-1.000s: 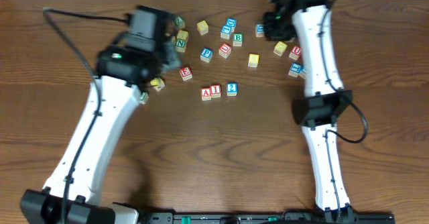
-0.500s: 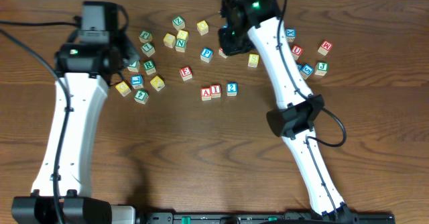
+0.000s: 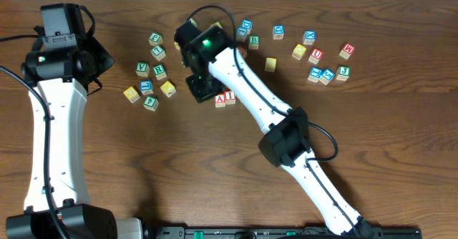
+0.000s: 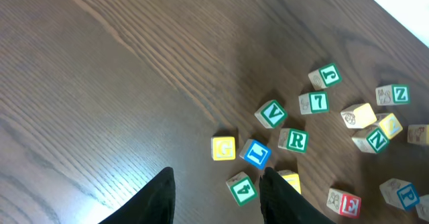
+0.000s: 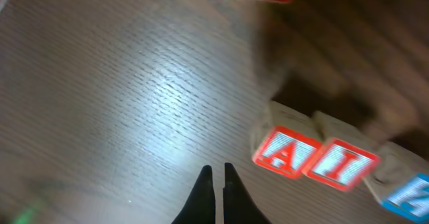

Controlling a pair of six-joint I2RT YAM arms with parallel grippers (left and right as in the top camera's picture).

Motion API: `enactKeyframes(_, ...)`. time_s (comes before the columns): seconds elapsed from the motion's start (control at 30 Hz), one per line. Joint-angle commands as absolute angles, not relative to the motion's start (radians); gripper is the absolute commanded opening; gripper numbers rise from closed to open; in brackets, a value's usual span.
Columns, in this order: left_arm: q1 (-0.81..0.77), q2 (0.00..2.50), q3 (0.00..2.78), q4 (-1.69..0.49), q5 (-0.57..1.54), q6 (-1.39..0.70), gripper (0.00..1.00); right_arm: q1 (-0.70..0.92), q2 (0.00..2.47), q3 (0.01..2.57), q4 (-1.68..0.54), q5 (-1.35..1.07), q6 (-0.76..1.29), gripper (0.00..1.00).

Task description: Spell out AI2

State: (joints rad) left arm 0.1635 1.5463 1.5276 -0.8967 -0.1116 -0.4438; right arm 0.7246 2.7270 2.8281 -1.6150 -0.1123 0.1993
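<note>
The dark wood-grain table (image 3: 401,146) caught a glare patch in the right wrist view, and a pale strip ran beyond its far edge. The red A block (image 5: 285,153) and I block (image 5: 342,165) sat touching near the middle, with a blurred blue block (image 5: 410,194) just beside the I. The right gripper (image 5: 216,197) hovered near them, jaws pressed together and empty. The left gripper (image 4: 218,197) hung with jaws spread above the scattered blocks (image 4: 295,140).

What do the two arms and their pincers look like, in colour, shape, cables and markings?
Both arms have long white links joined by black joint housings. The left arm and the right arm each show a small green light near the wrist and carry thin black cables. The left pincer has two black, rounded fingers; the right pincer has two dark, narrow ones.
</note>
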Motion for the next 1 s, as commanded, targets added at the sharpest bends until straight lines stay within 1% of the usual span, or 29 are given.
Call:
enactKeyframes(0.0, 0.164, 1.530, 1.542, -0.910, -0.124, -0.438, 0.41, 0.736, 2.702, 2.782, -1.592, -0.111, 0.185, 0.01)
enactKeyframes(0.33, 0.164, 1.530, 1.542, -0.921, -0.123, -0.438, 0.41, 0.725, 2.702, 2.654, -1.547, -0.028, 0.190, 0.01)
enactKeyframes(0.97, 0.164, 1.530, 1.542, -0.923, -0.120, -0.438, 0.41, 0.669, 2.702, 2.652, -1.528, -0.010, 0.224, 0.01)
